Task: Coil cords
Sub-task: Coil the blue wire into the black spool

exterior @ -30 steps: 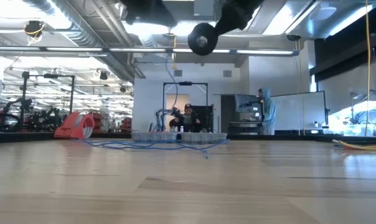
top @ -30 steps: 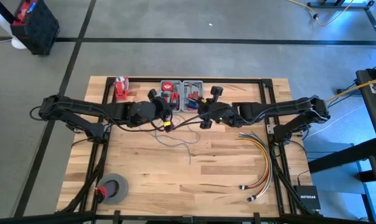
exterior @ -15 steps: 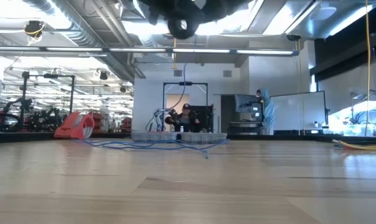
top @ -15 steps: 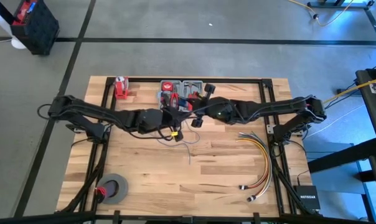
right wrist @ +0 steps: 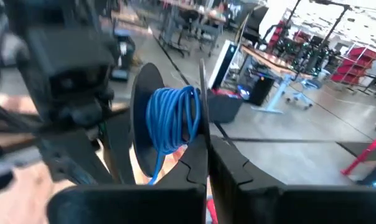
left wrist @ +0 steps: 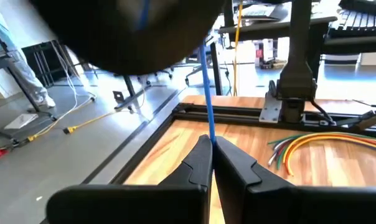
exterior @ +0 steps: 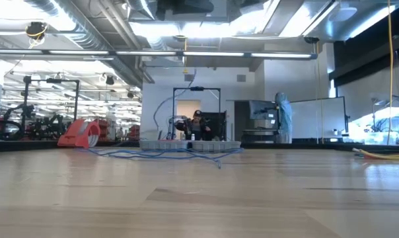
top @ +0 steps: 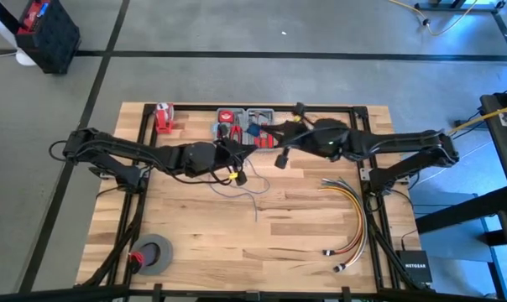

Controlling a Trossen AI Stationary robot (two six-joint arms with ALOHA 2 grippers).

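A thin blue cord lies in loose loops on the wooden table, and in the low view a length of it rises from the pile. My left gripper is above the table's middle, shut on the cord. My right gripper is just to its right and higher, shut on a black spool wound with blue cord. From the spool, the cord runs down toward my left gripper. My left gripper pinches a single strand of the blue cord between its two fingertips. The cord runs straight on from the fingers up toward the dark spool, lifted clear of the table. My right gripper pinches the spool's thin flange by its rim, between its two fingers. The spool is lifted clear of the table, with the wound blue cord beside the fingers and a strand hanging down from it.
A grey tray of small tools and a red object stand at the far edge. A bundle of yellow, orange and red cables lies at the right. A grey tape roll lies near left. Black frame rails border the table.
My right gripper has risen with the spool, out of the low view's top; it swung toward the table's left, then back toward the right. My left gripper has shifted a little toward the right and near edge. A length of cord now rises from the pile.
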